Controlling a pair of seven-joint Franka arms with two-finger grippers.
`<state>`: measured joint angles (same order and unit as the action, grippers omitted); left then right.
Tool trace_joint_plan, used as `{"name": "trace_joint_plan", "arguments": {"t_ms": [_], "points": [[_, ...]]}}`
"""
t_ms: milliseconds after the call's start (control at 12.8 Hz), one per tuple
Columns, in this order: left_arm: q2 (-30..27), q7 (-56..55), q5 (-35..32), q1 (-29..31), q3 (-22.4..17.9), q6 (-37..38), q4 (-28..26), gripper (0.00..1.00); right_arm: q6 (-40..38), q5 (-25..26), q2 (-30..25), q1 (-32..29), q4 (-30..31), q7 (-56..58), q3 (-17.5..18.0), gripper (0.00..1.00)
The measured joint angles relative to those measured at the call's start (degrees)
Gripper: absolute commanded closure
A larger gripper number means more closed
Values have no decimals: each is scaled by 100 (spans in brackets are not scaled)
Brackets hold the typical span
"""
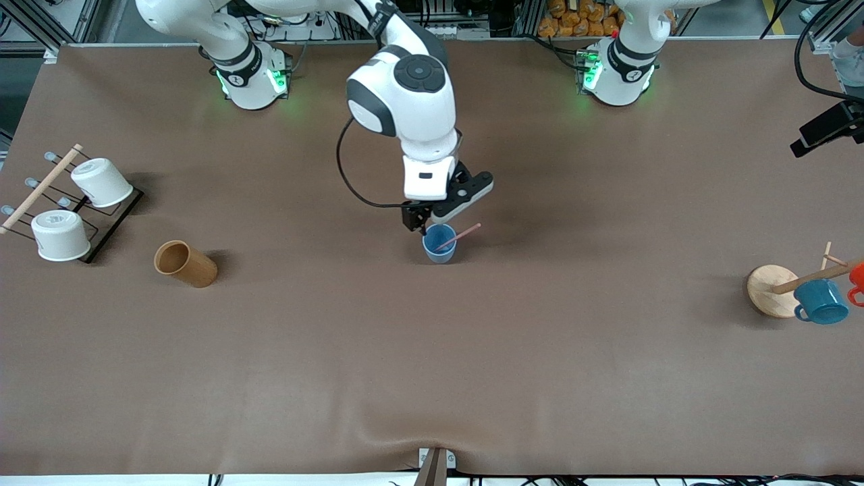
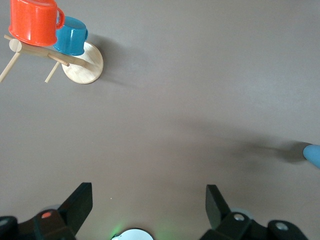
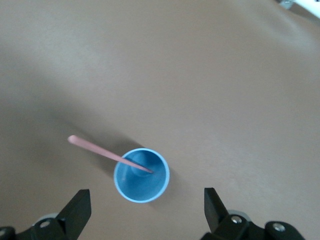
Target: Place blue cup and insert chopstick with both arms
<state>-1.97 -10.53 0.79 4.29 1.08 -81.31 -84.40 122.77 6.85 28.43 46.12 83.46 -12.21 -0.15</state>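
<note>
Blue cup (image 1: pixel 439 244) stands mid-table with the chopstick (image 1: pixel 461 235) leaning toward two o'clock inside, and I see my right gripper (image 1: pixel 420 223) spread wide well above it and my left gripper (image 2: pixel 149 205) spread too, waiting.

In the front view the orange mug (image 1: pixel 857 283) is cut by the picture's edge, and the right gripper (image 1: pixel 420 224) hides part of the blue cup's (image 1: pixel 439 244) rim. In the left wrist view only a sliver of that cup shows at the edge.
</note>
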Motion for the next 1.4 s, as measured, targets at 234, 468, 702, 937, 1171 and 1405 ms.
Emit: {"name": "trace_joint_plan", "arguments": {"t_ms": [234,468,702,937,1171,1405], "points": [[-7,0,0,0,3,7,15,0,-291,0,-317,-404,-16,5,-8,0],[-51,0,0,50,-22,26,29,0,-459,-3,-584,-829,-21,81,-6,0],[-62,3,0,121,-49,28,27,0,-624,-272,-736,-1284,-26,527,-6,0],[-47,5,6,114,-24,28,3,0,-980,-603,-932,-1931,-38,923,-13,0],[65,5,9,84,73,27,-10,0,-1710,-626,-1211,-2571,-43,982,-17,0],[197,5,9,63,137,24,-12,0,-2277,-649,-1360,-3251,-38,1360,-20,0]]}}
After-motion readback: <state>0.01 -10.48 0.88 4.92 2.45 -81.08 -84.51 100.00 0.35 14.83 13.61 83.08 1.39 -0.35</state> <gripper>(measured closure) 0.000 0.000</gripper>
